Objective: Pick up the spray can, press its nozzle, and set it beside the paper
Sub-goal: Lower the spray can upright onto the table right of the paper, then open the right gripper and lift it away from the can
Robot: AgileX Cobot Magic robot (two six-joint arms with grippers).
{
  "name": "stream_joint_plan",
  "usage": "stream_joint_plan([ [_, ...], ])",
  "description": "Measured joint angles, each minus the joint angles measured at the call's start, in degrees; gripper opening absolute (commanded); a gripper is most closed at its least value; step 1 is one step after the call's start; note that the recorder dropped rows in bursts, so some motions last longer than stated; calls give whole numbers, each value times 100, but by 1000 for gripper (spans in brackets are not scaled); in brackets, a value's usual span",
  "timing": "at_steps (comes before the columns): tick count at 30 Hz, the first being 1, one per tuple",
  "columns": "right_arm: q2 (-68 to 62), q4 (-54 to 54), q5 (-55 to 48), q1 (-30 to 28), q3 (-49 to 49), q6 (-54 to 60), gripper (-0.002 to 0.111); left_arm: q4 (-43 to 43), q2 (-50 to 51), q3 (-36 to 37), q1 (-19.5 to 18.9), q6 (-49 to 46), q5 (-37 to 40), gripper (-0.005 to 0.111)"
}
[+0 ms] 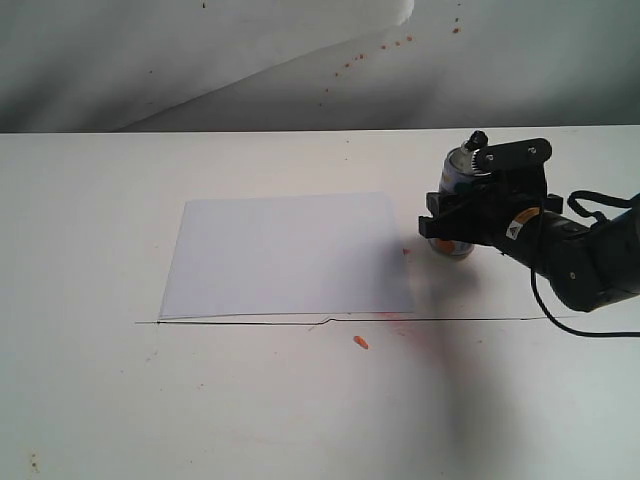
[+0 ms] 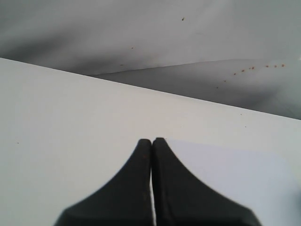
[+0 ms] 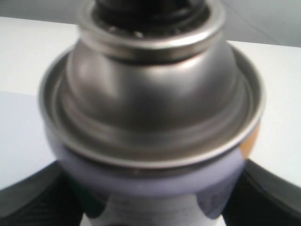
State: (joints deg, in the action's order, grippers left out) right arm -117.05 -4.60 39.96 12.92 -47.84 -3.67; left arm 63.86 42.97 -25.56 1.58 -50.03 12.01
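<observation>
Right end effector (image 1: 452,222) grips spray can (image 1: 460,172) mid-body, base seemingly near surface (image 1: 300,400). Hold upright, nozzle (image 1: 476,138) unobstructed, aimed off paper (image 1: 285,255).

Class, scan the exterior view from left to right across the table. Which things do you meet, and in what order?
the paper → the spray can → the right arm
</observation>
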Motion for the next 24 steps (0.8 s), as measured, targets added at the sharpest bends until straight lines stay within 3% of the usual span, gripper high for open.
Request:
stream_joint_plan([
  [24,0,-14,-241,0,0,257,0,0,0,0,0,0,0,0],
])
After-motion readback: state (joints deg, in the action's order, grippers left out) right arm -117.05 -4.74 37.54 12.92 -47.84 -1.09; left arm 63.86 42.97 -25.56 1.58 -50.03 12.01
